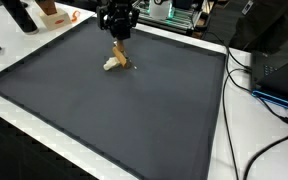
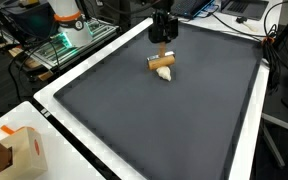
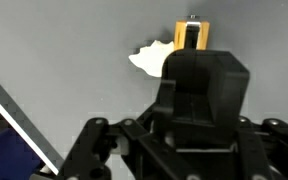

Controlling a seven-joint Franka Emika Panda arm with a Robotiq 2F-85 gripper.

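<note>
The tan roller, with a pale lump against its side, hangs by its handle from the gripper, at or just above the dark mat covering the counter, near one edge. The jaws are closed on the roller's handle. Both pieces are judged light: the roller looks stiff and round and is best taken by its handle, while the lump looks soft, irregular and prone to slipping. No brand, label or writing is legible.
</note>
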